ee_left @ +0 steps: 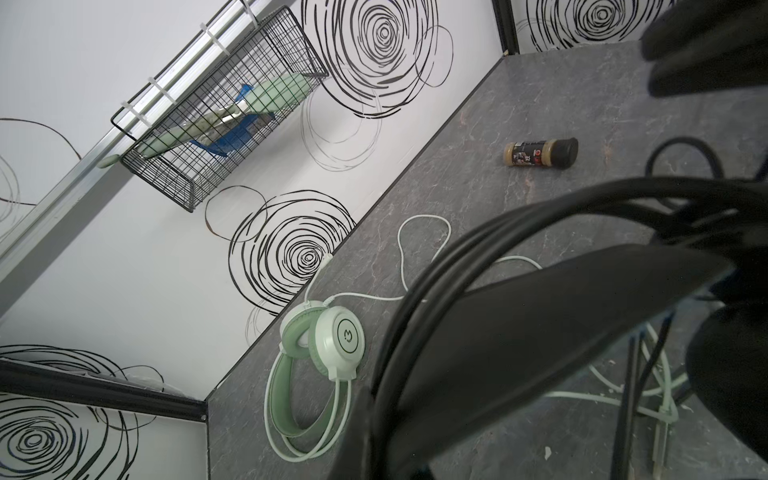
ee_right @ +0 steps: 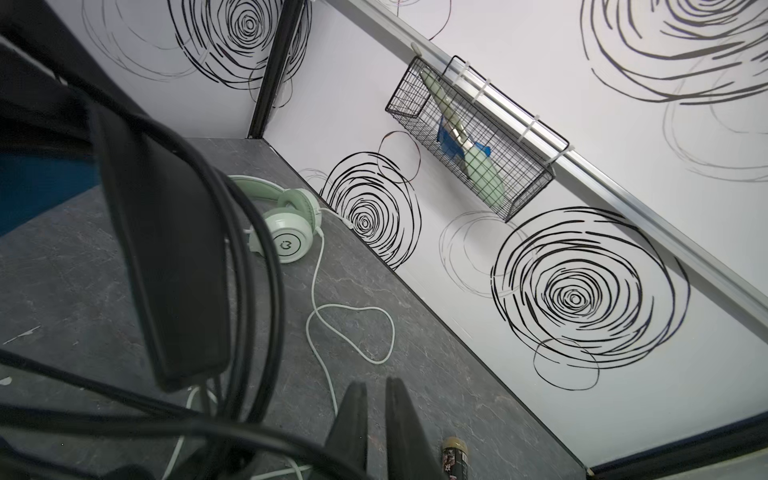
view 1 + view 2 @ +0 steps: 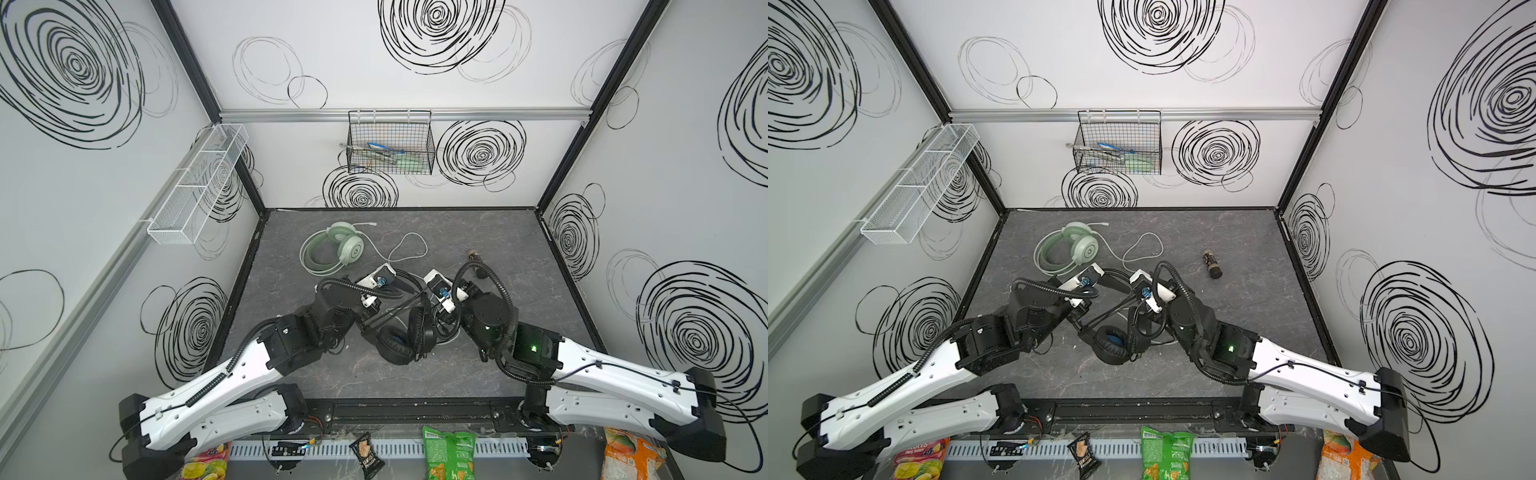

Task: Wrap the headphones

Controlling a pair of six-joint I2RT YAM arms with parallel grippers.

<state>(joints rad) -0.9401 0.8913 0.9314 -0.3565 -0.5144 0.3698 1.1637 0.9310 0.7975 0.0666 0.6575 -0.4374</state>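
Left wrist: circular emblem (image 1: 346,336) on mint-green headphones (image 1: 328,361)

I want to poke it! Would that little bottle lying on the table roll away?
Probably: the bottle is round and lies on its side on the flat table, so a sideways nudge would likely roll it. Pushed end-on, it would more likely slide. It looks small, so it is probably light.

White walls (image 3: 353,62) with black scribbled spirals — grey marbled tabletop (image 3: 519,232), wire basket (image 3: 424,137) hung behind
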